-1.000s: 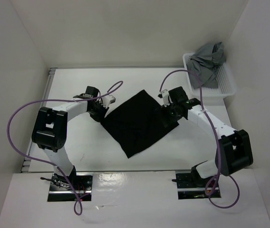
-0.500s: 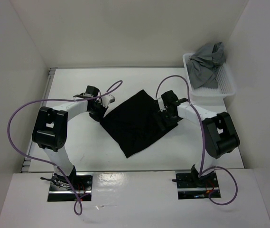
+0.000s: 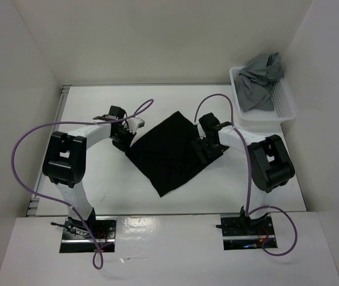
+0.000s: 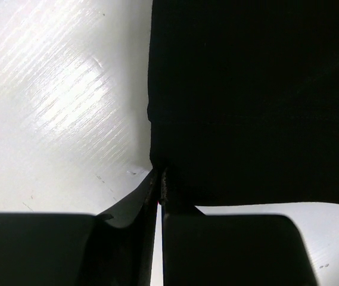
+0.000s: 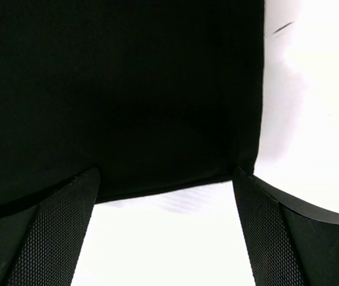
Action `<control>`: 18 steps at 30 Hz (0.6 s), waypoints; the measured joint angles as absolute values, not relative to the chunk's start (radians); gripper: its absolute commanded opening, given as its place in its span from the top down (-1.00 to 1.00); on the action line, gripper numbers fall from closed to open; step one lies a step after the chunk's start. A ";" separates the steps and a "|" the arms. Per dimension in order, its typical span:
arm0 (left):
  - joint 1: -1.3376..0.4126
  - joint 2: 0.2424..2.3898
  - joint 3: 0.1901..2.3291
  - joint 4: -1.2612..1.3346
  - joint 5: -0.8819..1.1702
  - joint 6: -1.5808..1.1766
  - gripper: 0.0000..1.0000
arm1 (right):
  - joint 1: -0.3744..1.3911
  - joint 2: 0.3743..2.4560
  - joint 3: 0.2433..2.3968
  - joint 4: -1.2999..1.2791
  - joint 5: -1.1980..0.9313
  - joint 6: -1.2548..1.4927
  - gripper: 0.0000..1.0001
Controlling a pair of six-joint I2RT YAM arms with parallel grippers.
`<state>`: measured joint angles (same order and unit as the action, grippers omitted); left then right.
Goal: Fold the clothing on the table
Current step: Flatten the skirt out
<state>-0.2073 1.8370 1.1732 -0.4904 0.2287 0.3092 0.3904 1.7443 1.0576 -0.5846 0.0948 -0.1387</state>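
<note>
The left gripper (image 4: 159,173) has its fingers pressed almost together, only a sliver between them, pinching the corner of the clothing (image 3: 169,158) that lies farthest from the basket (image 3: 285,116). The right gripper (image 5: 166,176) stands wide apart. Its two pads straddle the garment's corner nearest the basket, with nothing clamped.

The clothing lies spread flat as a black diamond on the table (image 3: 92,107), well apart from the basket, to its left and on its nearer side. The basket holds a crumpled grey garment (image 3: 261,74).

This looks like the gripping step before a first fold, as no layer is turned over yet and only one side is secured. The next move probably calls for the right jaws to come down onto the table and close on their corner. They would need to go low enough to catch the hem rather than skid over it. Both corners could then rise evenly so the cloth does not drag or bunch.

No brand, label or lettering can be read on the fabric, the basket or the arms.
</note>
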 measured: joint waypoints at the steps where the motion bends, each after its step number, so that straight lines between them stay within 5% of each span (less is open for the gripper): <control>1: -0.208 1.838 1.175 -0.493 0.226 0.306 0.85 | 0.390 1.749 1.065 -0.582 0.107 -0.138 -0.91; 18: -0.221 1.851 1.205 -0.608 0.229 0.177 0.92 | 0.326 2.076 1.506 -0.486 0.280 -0.227 -0.95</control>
